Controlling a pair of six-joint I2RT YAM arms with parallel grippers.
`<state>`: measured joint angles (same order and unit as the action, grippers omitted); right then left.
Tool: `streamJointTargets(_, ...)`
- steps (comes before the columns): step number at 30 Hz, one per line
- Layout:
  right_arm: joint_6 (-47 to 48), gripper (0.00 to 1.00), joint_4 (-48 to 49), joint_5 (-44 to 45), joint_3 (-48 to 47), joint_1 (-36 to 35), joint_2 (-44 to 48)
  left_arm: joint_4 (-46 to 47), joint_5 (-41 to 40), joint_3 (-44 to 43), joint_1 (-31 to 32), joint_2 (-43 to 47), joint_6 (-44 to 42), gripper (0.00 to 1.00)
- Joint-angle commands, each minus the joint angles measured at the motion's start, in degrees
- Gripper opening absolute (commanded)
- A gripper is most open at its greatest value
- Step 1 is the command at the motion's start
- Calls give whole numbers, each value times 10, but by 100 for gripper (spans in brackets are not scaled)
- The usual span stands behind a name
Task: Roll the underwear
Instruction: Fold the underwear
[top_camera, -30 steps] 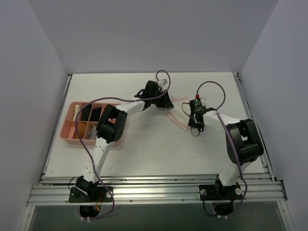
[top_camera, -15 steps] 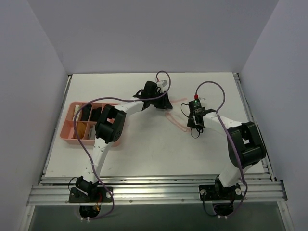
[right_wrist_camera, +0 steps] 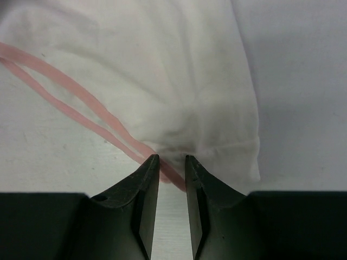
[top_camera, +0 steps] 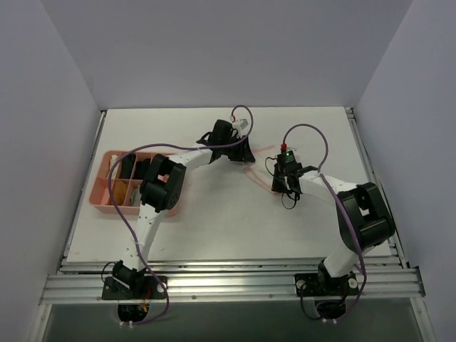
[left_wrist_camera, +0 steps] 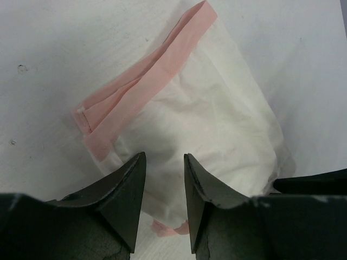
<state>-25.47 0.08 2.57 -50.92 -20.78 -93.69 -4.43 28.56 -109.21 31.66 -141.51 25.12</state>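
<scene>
Your left gripper (left_wrist_camera: pixel 164 157) hangs part open over the underwear (left_wrist_camera: pixel 206 119), holding nothing you can see. The underwear lies toward the tabletop's (top_camera: pixel 214 228) far edge, near mid-width. It looks thin, limp and light, likely to slide, so take it by its pink-trimmed edge. Your right gripper (right_wrist_camera: pixel 172 158) shows a narrow slit at the hem, and you cannot tell whether it pinches. From above, the arms hide most of the cloth.

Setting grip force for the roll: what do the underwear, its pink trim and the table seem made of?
Underwear: thin soft white cloth, matte, probably cotton knit; it wrinkles and drapes. Pink trim: flat matte band, likely elastic binding. Table: hard smooth white surface, matte, with small marks; material unclear.
</scene>
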Motion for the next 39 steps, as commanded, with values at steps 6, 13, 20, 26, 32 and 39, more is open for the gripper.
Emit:
streamJointTargets(6, -6, 22, -31, 30, 8, -13, 17, -45, 7, 2, -5, 42, -25, 44)
streamJointTargets(13, -5, 25, -61, 42, -97, 6, 26, -45, 0, 34, -4, 111, -34, 47)
streamJointTargets(20, 47, 25, -32, 12, -209, 44, -67, -30, -2, 50, 18, 119, -32, 47)
streamJointTargets(26, 85, 25, -14, -14, -265, 71, -151, -9, -7, 67, 40, 106, -39, 47)
streamJointTargets(32, 97, 25, 16, -58, -307, 92, -218, 19, -22, 112, 48, 100, -32, 47)
streamJointTargets(39, 89, 23, 28, -62, -315, 106, -260, 28, -48, 153, 41, 103, -33, 46)
